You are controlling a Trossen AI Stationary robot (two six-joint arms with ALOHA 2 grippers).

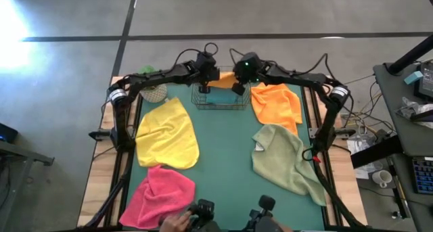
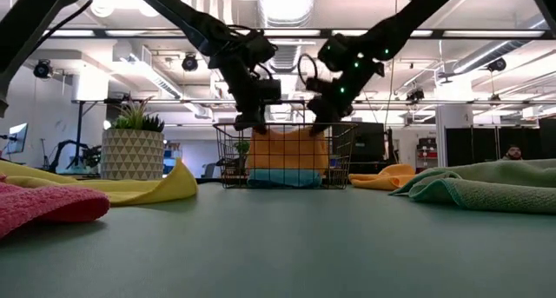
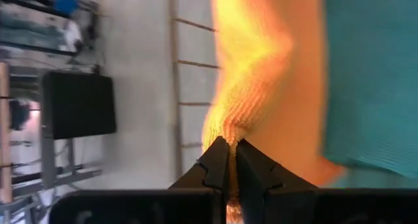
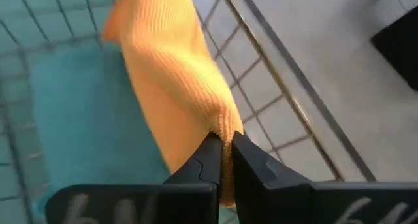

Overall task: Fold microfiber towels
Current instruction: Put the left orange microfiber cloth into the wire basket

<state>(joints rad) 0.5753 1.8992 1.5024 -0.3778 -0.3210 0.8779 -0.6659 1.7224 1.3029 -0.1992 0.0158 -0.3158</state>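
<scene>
An orange towel (image 2: 287, 150) hangs between my two grippers inside the wire mesh basket (image 1: 220, 100) at the table's far edge, above a teal towel (image 2: 284, 178) lying on the basket's bottom. My left gripper (image 1: 205, 88) is shut on the towel's left upper end, and my right gripper (image 1: 238, 88) is shut on its right upper end. On the table lie a yellow towel (image 1: 166, 134), a pink towel (image 1: 159, 195), a second orange towel (image 1: 276, 103) and a sage green towel (image 1: 287, 157). My left gripper pinches the orange towel's upper edge (image 3: 228, 129) between its two fingers, from above, pointing down. The cloth bunches at the fingertips and hangs below them into the basket. My right gripper pinches the towel's other upper end (image 4: 222, 123) between its two fingers, also from above. The cloth hangs below, inside the basket's far wire wall (image 4: 261, 74), over the teal towel (image 4: 78, 119).
A small potted plant (image 1: 152, 90) stands left of the basket. The green mat's middle (image 1: 226, 164) between the towels is bare. A person's hand (image 1: 176, 222) shows at the table's near edge by two dark handles.
</scene>
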